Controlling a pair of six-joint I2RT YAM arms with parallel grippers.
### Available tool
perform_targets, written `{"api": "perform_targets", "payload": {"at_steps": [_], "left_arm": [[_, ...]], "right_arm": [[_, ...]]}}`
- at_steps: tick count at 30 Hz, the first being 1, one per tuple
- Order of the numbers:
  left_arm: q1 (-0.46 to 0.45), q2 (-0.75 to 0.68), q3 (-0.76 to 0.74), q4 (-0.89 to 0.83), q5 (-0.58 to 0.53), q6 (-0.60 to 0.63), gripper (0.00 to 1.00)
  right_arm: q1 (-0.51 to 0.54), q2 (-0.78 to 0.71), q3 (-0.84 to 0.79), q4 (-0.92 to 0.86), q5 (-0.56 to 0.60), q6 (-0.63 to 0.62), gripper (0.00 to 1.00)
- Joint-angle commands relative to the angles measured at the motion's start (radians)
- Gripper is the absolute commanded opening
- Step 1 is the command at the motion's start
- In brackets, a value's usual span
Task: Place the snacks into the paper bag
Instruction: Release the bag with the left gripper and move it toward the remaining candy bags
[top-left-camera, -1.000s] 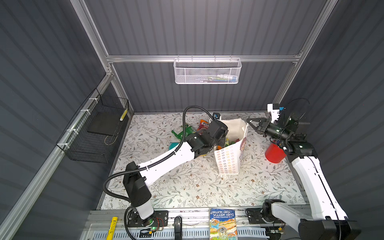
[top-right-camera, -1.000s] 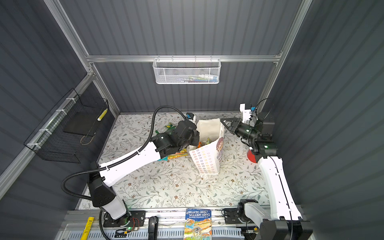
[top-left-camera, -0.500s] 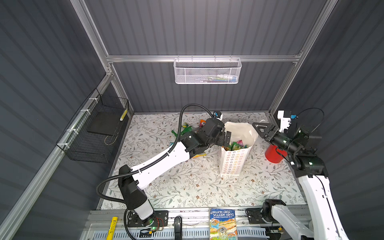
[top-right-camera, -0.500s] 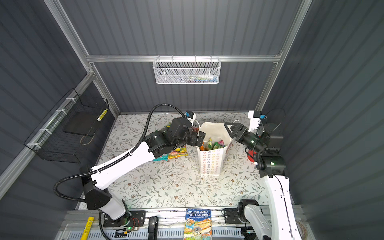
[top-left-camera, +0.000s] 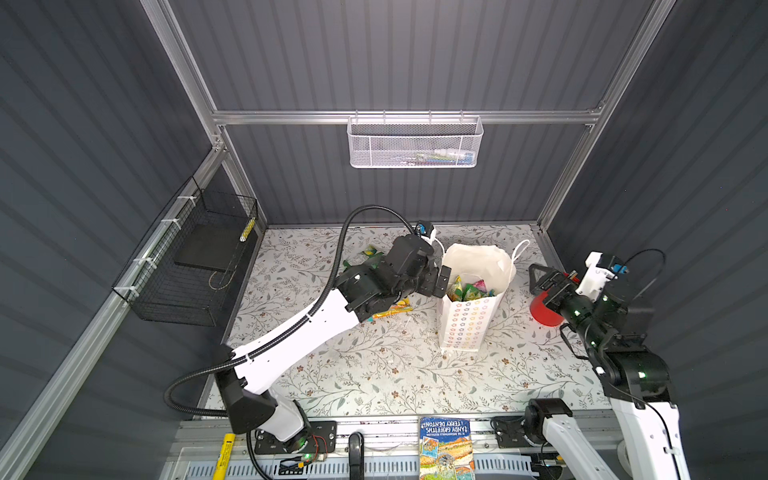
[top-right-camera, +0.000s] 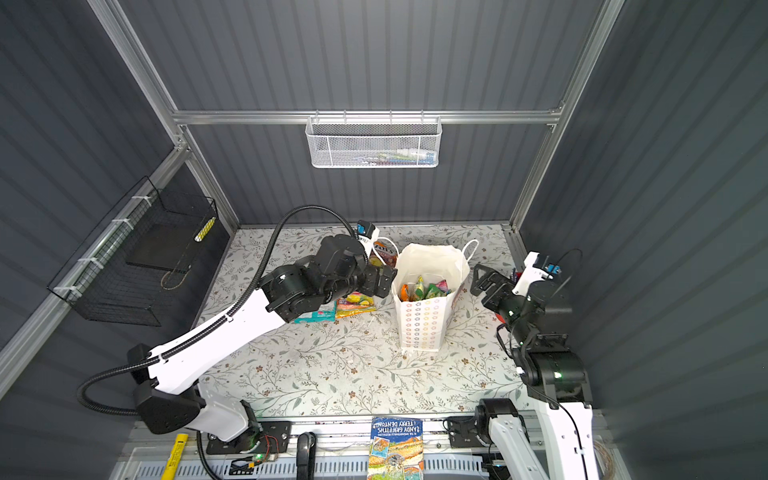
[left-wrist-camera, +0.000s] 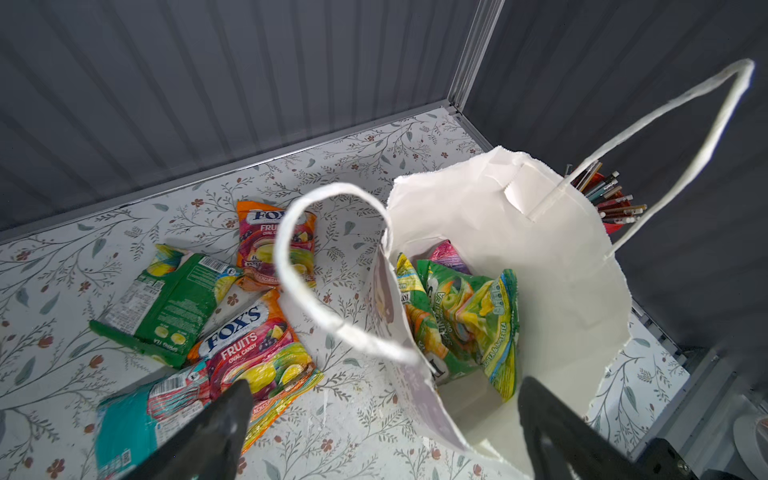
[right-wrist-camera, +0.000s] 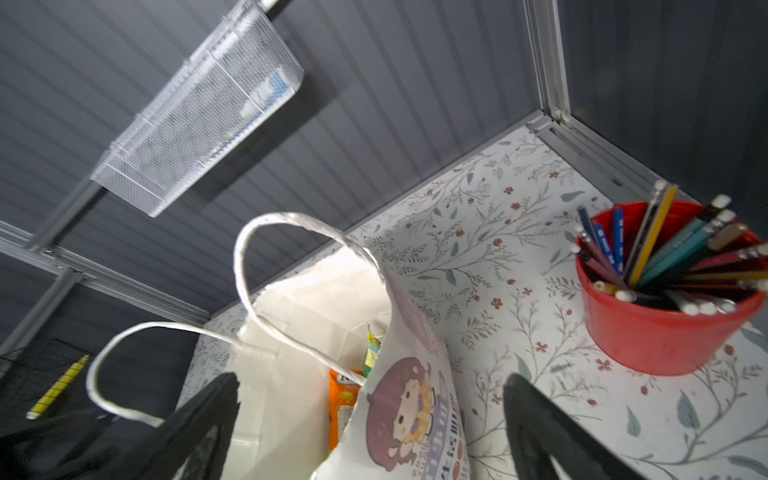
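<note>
The white paper bag (top-left-camera: 469, 328) (top-right-camera: 422, 328) stands upright and open mid-table, its cord handles free. Several snacks (top-left-camera: 469, 289) (left-wrist-camera: 465, 307) lie inside it. More snacks lie on the table left of it: two orange-pink FOX'S packets (left-wrist-camera: 253, 345) (left-wrist-camera: 270, 241), a green one (left-wrist-camera: 166, 303) and a teal one (left-wrist-camera: 124, 424). My left gripper (top-left-camera: 440, 282) (left-wrist-camera: 384, 384) is open and empty at the bag's left rim, which lies between its fingers. My right gripper (top-left-camera: 540, 278) (right-wrist-camera: 371, 380) is open and empty, a little right of the bag's cartoon-girl side (right-wrist-camera: 415, 395).
A red pencil cup (top-left-camera: 544, 309) (right-wrist-camera: 656, 332) stands right beside my right gripper, by the right wall. A book (top-left-camera: 446, 449) lies on the front rail. A white mesh basket (top-left-camera: 415, 143) hangs on the back wall, a black wire basket (top-left-camera: 191, 266) on the left wall.
Both grippers have opened and let go of the bag's top. The right arm has drawn back to the right. The bag has shifted slightly right and now stands open by itself.
</note>
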Motion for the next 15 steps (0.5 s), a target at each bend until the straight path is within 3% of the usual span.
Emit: {"api": "perform_targets", "payload": {"at_steps": [1,6,11,13,15], "left_arm": [[-0.005,-0.060,-0.049,-0.016,-0.094,0.010,1.00],[-0.005,-0.138,-0.127,-0.031,-0.160,0.003,1.00],[-0.004,-0.209,-0.194,-0.054,-0.209,-0.005,1.00],[-0.004,-0.241,-0.223,-0.055,-0.217,-0.010,1.00],[-0.004,-0.264,-0.292,-0.046,-0.225,-0.013,1.00]], "right_arm": [[0.139,0.057,-0.016,-0.022,0.231,0.001,0.99],[0.251,0.213,0.052,-0.069,0.382,0.098,0.99],[0.264,0.368,0.134,-0.160,0.469,0.196,0.99],[0.264,0.390,0.138,-0.160,0.486,0.209,0.91],[0.266,0.383,0.123,-0.133,0.476,0.202,0.72]]}}
